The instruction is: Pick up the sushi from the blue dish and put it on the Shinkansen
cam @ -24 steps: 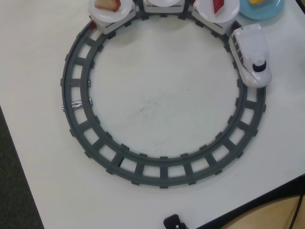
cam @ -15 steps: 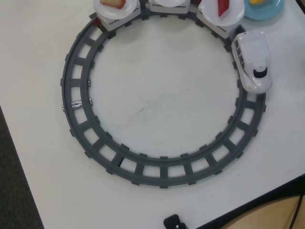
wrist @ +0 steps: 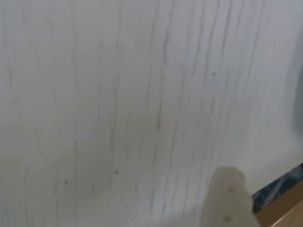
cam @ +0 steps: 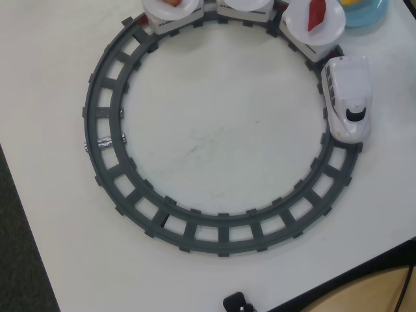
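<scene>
Not yet begun: sushi (cam: 354, 2) at one o'clock on blue dish (cam: 370, 16), Shinkansen (cam: 349, 97) waiting, end effector (wrist: 227, 198) state unclear.

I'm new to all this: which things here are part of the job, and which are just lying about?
Part of the job:
- sushi, only an edge showing
- blue dish
- Shinkansen

Just there:
- ring track
- red piece on a white plate

One pale tool finger (wrist: 226, 198) at wrist view bottom; state unclear.
</scene>
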`<state>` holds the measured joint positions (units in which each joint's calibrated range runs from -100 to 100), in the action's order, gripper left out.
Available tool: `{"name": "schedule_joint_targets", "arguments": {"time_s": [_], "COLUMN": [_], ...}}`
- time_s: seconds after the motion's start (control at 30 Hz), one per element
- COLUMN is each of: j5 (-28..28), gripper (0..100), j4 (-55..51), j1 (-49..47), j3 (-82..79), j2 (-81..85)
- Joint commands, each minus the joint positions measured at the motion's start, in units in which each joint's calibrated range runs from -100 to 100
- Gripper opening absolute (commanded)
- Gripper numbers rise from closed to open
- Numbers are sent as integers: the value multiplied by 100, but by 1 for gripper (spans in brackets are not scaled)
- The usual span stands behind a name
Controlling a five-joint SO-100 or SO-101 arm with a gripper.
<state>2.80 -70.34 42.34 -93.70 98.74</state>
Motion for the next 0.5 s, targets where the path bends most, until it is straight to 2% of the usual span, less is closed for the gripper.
{"name": "schedule_joint_targets", "arguments": {"time_s": [0.0,0.47], "j5": [24,9], "gripper": [27,26], "j4": [-30,166], "j1": [35,18], "j3": [16,-29], "j2": [18,9]}}
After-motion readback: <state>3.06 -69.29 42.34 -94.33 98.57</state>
